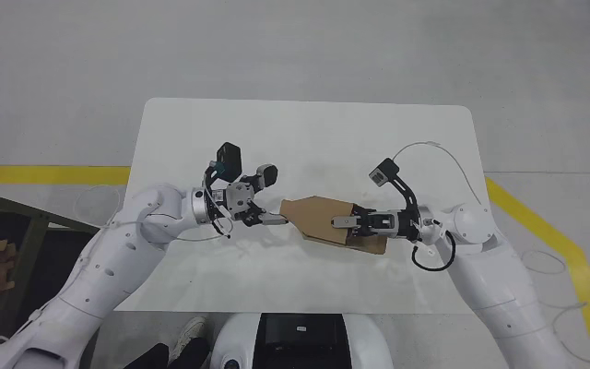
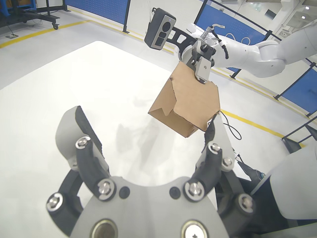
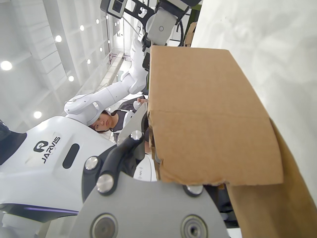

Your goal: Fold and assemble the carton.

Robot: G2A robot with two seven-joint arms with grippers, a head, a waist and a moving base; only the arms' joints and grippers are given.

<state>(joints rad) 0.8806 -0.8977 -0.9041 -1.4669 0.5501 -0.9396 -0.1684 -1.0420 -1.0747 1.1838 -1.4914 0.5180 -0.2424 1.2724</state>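
Right claw (image 1: pixel 343 221) gripped the partly folded brown cardboard carton (image 1: pixel 323 220) above the white surface (image 1: pixel 369 138); left claw (image 1: pixel 274 196) was spread wide, one fingertip (image 2: pixel 215 125) touched a carton corner

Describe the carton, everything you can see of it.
The carton is plain brown cardboard, creased and partly folded into a box shape, with unevenly tucked end flaps and ragged edges. It lies lengthwise between the two arms, seemingly lifted off the white table. The right gripper clamps one end wall. At the other end, one fingertip of the open left gripper meets its corner.
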